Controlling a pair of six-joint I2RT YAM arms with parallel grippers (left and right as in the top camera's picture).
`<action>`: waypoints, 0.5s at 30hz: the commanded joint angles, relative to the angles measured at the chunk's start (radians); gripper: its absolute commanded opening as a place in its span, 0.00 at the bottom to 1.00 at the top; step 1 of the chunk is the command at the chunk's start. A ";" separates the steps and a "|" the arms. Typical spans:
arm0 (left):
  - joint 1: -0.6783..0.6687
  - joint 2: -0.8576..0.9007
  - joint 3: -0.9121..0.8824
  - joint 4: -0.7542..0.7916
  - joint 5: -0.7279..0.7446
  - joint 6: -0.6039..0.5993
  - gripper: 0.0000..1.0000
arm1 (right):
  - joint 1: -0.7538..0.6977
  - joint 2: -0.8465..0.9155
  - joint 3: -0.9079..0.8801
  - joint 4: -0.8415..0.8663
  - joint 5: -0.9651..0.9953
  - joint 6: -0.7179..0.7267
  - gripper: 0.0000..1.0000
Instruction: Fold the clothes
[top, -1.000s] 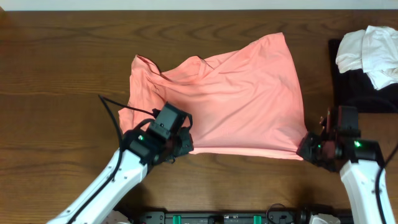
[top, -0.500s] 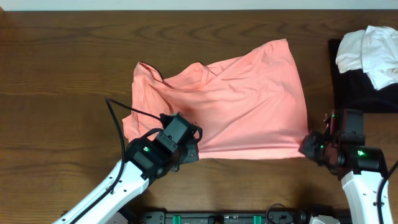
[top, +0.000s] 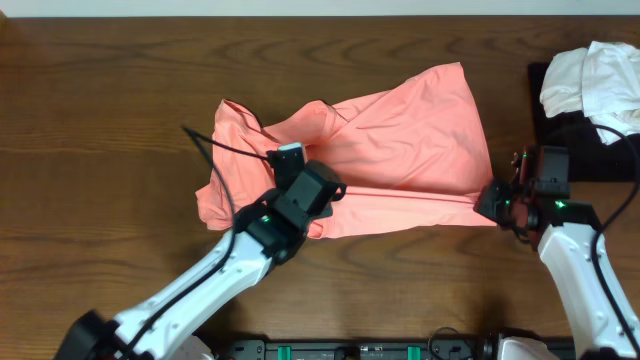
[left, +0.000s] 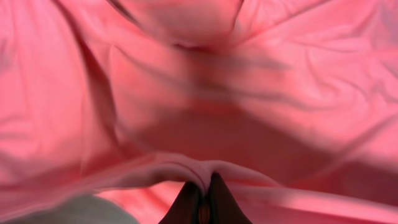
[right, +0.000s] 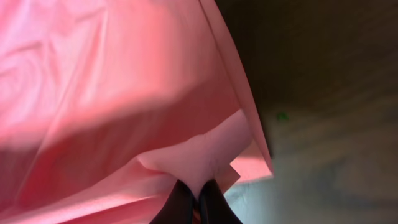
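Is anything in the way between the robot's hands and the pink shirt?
Nothing visible is. The left gripper and right gripper both pinch the near edge of the pink shirt; the white clothes lie apart, off to the right.

The left arm (top: 215, 275) covers part of the shirt (top: 400, 140), and the white garments (top: 590, 80) are cut off at the right.

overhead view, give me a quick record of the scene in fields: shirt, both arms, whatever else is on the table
shirt: salmon-pink, rumpled on the wooden table, a taut ridge running between the two grips
left fingers: shut on the shirt's near edge, left of middle
right fingers: shut on the shirt's near right corner
white garments: heaped far right, on a black mat
fold: not yet finished
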 joint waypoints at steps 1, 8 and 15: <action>0.002 0.067 -0.008 0.049 -0.113 0.054 0.06 | -0.004 0.046 -0.003 0.050 0.013 -0.015 0.01; 0.074 0.153 -0.008 0.146 -0.122 0.057 0.06 | -0.003 0.105 -0.003 0.166 -0.005 -0.026 0.01; 0.166 0.175 -0.008 0.214 -0.122 0.057 0.06 | -0.003 0.139 -0.003 0.246 -0.005 -0.025 0.01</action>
